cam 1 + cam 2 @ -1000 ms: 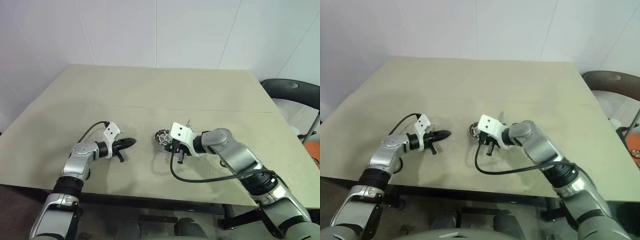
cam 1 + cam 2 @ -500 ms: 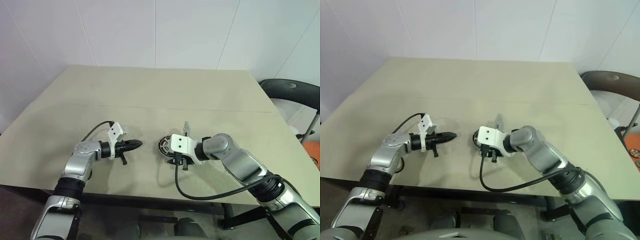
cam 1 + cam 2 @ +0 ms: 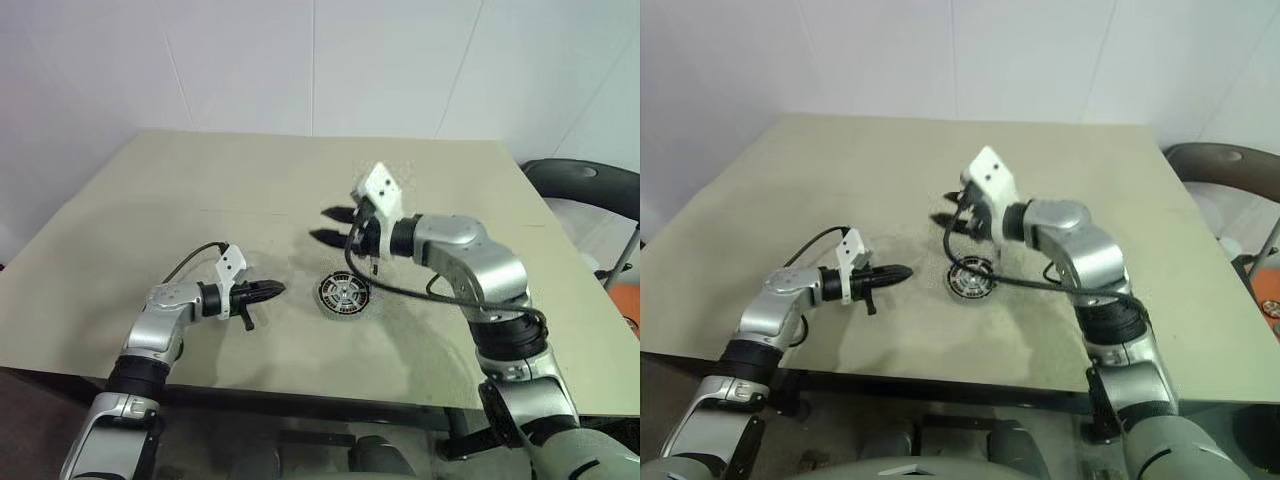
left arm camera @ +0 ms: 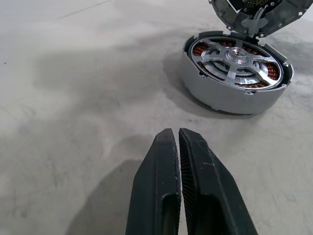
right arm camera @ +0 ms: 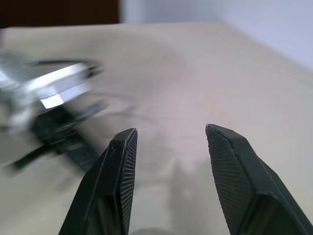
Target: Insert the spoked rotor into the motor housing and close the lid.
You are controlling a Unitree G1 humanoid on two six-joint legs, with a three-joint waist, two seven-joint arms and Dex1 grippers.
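The motor housing (image 4: 230, 95), a round grey can with copper windings, stands on the table (image 3: 300, 180) between my arms. The spoked rotor (image 4: 238, 58) lies flat inside it, silver spokes over the windings. The lid (image 4: 254, 14) stands tilted open at the housing's far side. My left gripper (image 3: 278, 289) is shut and empty, level with the table, a short way left of the housing (image 3: 343, 293). My right gripper (image 3: 322, 224) hangs open and empty in the air above and behind the housing, pointing left.
A black cable (image 3: 400, 292) from my right wrist droops down beside the housing. A dark chair (image 3: 590, 185) stands off the table's right side. The table's front edge (image 3: 300, 392) runs close under my arms.
My right gripper, which was shut low at the housing, has opened, let go and risen well above it. The rotor now shows seated in the housing. My left gripper has stayed shut.
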